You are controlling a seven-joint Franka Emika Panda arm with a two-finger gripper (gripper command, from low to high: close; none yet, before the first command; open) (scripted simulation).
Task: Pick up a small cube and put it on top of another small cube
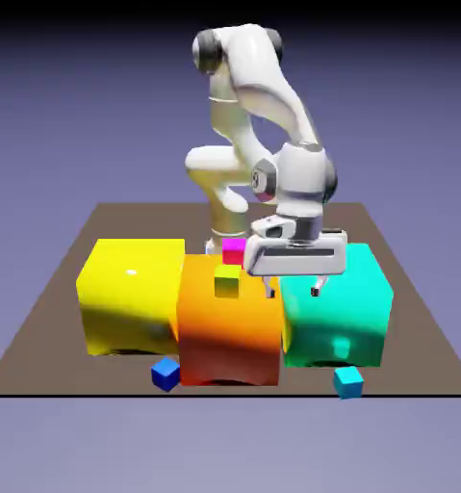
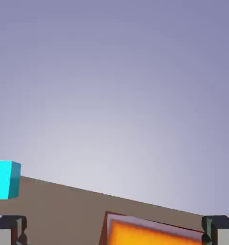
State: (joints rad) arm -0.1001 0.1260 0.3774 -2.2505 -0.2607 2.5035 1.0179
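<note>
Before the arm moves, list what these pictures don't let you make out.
- Exterior view: the magenta cube's base, hidden by the yellow-green cube and orange block.
- Exterior view: part of the turquoise block's top, behind the gripper.
- Hand view: the rest of the cyan cube, cut off by the left edge.

Brown tabletop (image 1: 51,318) before a blue-violet backdrop (image 1: 70,106).

open air above the cyan cube (image 1: 348,382), turquoise block (image 1: 337,313) and orange block (image 1: 230,327) side by side behind
</note>
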